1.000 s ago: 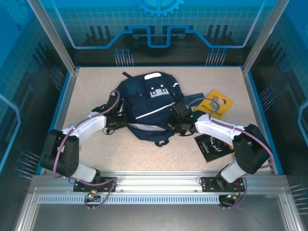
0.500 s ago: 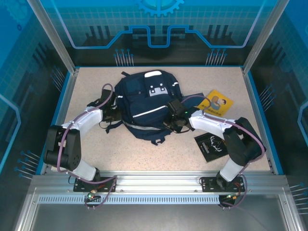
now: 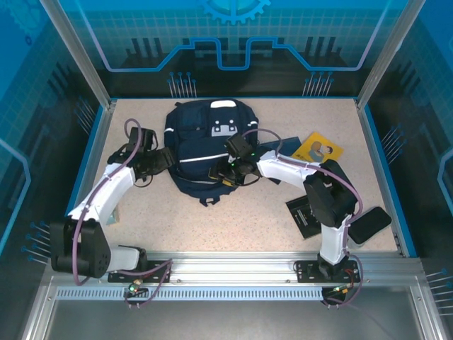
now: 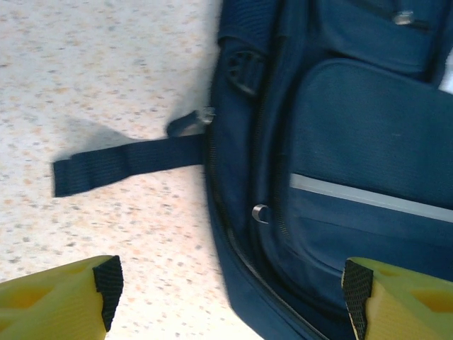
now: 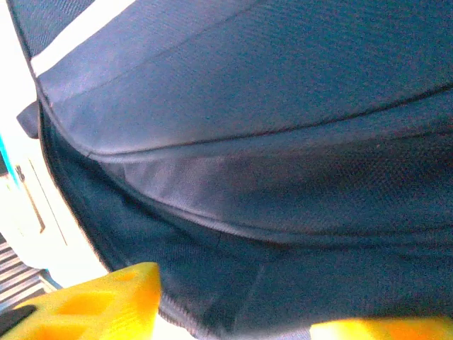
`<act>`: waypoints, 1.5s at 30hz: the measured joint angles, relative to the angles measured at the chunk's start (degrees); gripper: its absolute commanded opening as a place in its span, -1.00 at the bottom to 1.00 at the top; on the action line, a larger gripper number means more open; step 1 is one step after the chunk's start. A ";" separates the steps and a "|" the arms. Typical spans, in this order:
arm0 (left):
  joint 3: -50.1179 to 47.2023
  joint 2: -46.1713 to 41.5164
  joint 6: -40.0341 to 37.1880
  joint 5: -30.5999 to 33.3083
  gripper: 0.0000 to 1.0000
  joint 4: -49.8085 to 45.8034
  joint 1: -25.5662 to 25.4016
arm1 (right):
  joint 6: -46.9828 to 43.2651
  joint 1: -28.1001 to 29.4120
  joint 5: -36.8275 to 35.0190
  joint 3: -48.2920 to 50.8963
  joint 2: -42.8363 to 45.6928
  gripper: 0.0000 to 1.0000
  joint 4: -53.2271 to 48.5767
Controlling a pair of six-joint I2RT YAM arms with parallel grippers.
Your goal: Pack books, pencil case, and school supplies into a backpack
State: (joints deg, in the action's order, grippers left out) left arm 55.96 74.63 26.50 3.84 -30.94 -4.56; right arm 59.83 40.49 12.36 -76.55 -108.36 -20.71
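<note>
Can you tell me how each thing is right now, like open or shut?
backpack: lying flat on the table
yellow book: shut, on the table, unpacked
black book: shut, on the table, unpacked
blue book: on the table, partly hidden
left hand: open, empty
right hand: open, over the backpack

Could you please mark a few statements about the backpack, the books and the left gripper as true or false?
1. The yellow book lies on the table, to the right of the backpack. True.
2. The black book is inside the backpack. False: it lies out on the table, nearer the front edge.
3. The left gripper is open, its fingers wide apart over the backpack's edge. True.
4. The backpack stands upright. False: it lies flat on the table.
</note>
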 measured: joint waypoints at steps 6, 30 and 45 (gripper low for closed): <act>-0.11 0.59 -0.17 -10.88 0.52 4.46 -3.13 | -5.33 -2.86 -4.39 4.02 10.23 0.35 -3.63; 39.95 49.07 2.25 -2.23 0.12 3.82 -9.64 | -10.62 -12.83 -13.88 16.52 23.96 0.57 -9.46; 27.67 40.98 7.54 -4.28 0.27 6.38 2.80 | -23.50 -21.05 -15.54 7.06 11.54 0.66 -10.69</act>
State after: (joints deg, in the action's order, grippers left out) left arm 83.64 115.61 34.04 -0.45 -24.56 -1.76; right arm 36.34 19.44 -3.18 -69.49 -96.82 -31.40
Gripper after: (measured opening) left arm 0.618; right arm 0.847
